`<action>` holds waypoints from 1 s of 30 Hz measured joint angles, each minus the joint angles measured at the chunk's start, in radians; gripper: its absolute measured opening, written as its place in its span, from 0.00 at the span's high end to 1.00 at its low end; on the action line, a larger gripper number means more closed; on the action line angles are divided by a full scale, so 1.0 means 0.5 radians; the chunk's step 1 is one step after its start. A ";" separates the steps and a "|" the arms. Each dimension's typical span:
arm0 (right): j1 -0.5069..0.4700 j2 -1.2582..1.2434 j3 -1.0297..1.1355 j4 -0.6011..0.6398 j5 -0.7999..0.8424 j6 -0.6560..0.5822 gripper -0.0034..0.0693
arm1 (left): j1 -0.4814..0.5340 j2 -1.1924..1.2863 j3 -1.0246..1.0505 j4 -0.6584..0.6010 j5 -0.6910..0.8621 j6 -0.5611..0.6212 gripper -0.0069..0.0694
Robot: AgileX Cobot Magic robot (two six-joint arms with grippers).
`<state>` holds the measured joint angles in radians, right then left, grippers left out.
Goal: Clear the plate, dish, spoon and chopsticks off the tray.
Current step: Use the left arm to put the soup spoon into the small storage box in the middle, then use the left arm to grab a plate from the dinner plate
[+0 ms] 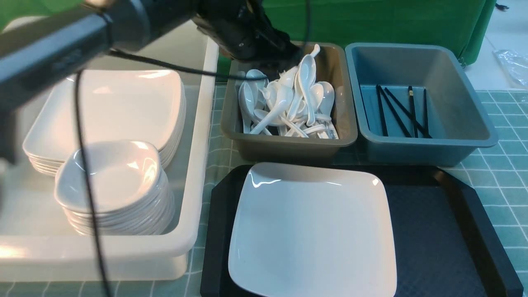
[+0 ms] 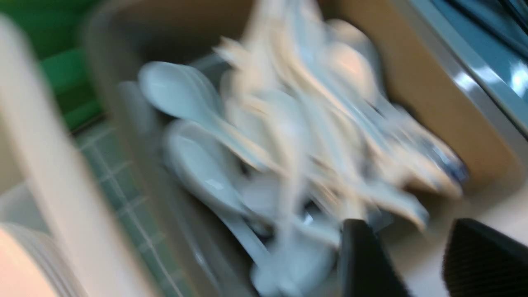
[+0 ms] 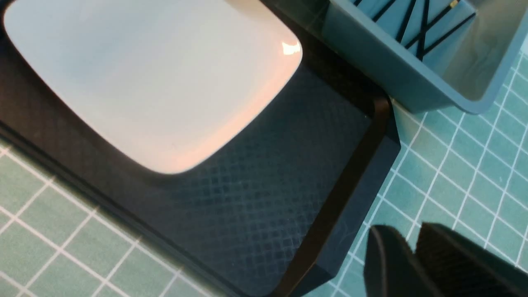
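Wide apart at the left gripper (image 2: pixel 410 225), with nothing between the two black fingers (image 2: pixel 363 264). Hanging over the brown tub (image 1: pixel 288 146), just above a heap of white spoons (image 1: pixel 288 103) that is badly blurred in the wrist view.

Narrow at the right gripper (image 3: pixel 406 231), all but closed and gripping nothing. Poised over the green checked mat (image 3: pixel 453 173), just off the 3 o'clock edge of the tray (image 3: pixel 255 198).

On the tray, the plate (image 1: pixel 309 231), lying flat toward 9 o'clock, with bare textured floor toward 3 o'clock.

At 12 o'clock from the tray, the brown tub. At 1 o'clock, close beside that tub, a blue tub (image 1: pixel 429 148) with black chopsticks (image 1: pixel 396 111) lying loose on its floor.

At 9 o'clock from the tray, a white bin (image 1: pixel 194 185) holding a stack of large plates (image 1: pixel 111 107) and, at 6 o'clock of those, a stack of small dishes (image 1: pixel 111 177).
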<state>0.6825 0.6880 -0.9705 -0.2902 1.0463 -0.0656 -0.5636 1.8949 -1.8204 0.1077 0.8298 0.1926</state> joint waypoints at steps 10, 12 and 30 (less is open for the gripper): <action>0.000 -0.026 0.014 0.000 0.020 -0.006 0.76 | -0.614 -0.631 1.345 -0.052 -0.164 1.128 0.85; 0.000 -0.026 0.014 0.002 0.022 -0.006 0.76 | -0.633 -0.643 1.530 -0.052 -0.279 1.251 0.79; 0.000 -0.026 0.088 0.015 0.026 -0.002 0.76 | -0.631 -0.479 1.901 0.478 -0.619 1.281 0.27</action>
<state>0.6825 0.6751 -0.9268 -0.2824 1.0592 -0.0664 -0.8791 1.6553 -0.8697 0.3470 0.5204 0.8333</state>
